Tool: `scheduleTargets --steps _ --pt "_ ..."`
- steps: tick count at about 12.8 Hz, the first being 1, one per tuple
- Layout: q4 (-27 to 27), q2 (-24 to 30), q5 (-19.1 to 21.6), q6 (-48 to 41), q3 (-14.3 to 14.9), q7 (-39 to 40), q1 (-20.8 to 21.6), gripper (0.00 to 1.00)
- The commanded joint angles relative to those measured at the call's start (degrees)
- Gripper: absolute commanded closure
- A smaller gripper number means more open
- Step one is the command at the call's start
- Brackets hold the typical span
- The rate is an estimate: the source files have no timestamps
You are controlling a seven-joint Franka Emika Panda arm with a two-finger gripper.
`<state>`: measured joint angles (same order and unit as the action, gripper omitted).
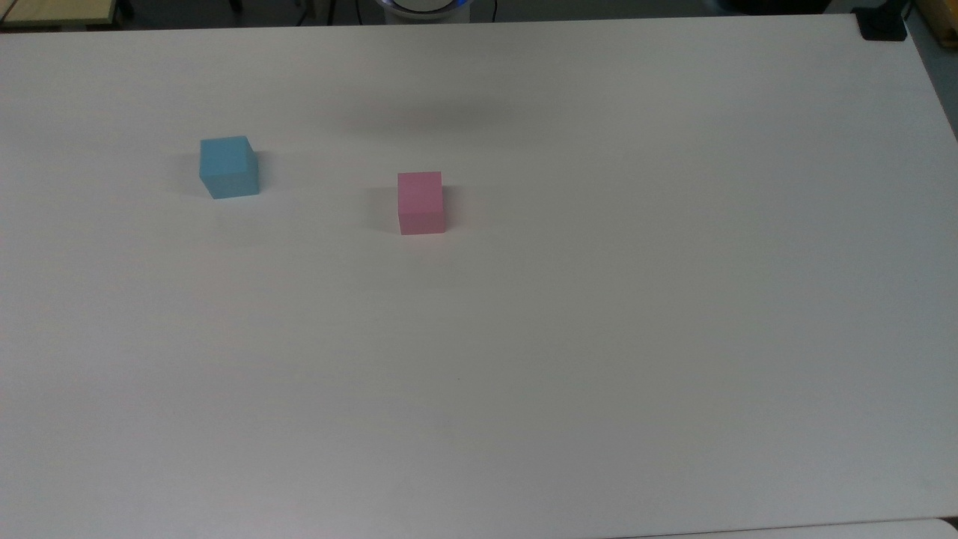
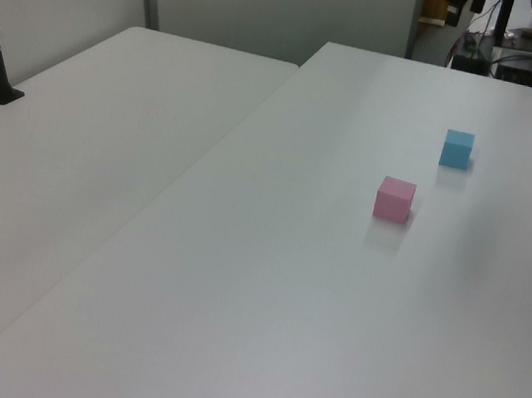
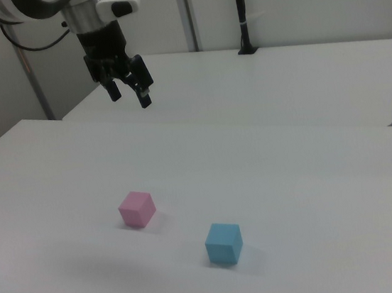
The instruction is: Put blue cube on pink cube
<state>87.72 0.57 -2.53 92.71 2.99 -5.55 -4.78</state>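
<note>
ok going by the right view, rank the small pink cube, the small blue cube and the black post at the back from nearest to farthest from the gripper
The open gripper hangs high at the right view's upper left.
1. Small pale pink matte cube, below it on the white table.
2. Small sky-blue matte cube, lower and further to the right view's right.
The black post stands far back; its depth is unclear, so I leave it unranked.

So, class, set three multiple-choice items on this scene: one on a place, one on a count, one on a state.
1. In the top view, the blue cube lies where from the pink cube?
A. on top
B. to the top view's left
C. to the top view's right

2. How many cubes are on the table?
A. two
B. three
C. four

3. The gripper is:
A. shut on a cube
B. resting on the table
C. open, in the air

Answers: 1 B, the cubes sit apart, blue at the left. 2 A, one blue, one pink. 3 C, the right view shows its jaws spread, holding nothing.
</note>
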Motion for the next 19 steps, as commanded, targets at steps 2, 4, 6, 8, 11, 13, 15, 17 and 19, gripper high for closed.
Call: scheduleTargets --steps 2,4,6,8,11,13,15,17,19 --pt "-0.35 -0.22 1.13 -1.83 -0.18 -3.5 0.65 0.0" --pt "-0.26 -0.39 0.95 -1.74 -0.18 -3.24 0.56 0.0" --pt "-0.53 -1.1 0.77 -1.39 -0.18 -3.15 0.56 0.0" --pt "-0.62 -1.1 -0.01 -1.21 -0.18 -2.71 0.65 0.0" --pt "-0.35 -0.57 -0.37 -1.65 -0.09 0.0 0.56 0.0" --pt "1.04 -0.31 -0.89 -1.74 -0.09 5.96 0.03 0.0" --pt "6.39 1.01 -5.08 -1.04 0.0 10.97 -0.14 0.0" --pt "10.96 1.19 -5.12 0.18 0.35 19.3 -1.8 0.0" --pt "19.46 2.5 -5.03 9.28 0.35 22.86 -3.3 0.0"
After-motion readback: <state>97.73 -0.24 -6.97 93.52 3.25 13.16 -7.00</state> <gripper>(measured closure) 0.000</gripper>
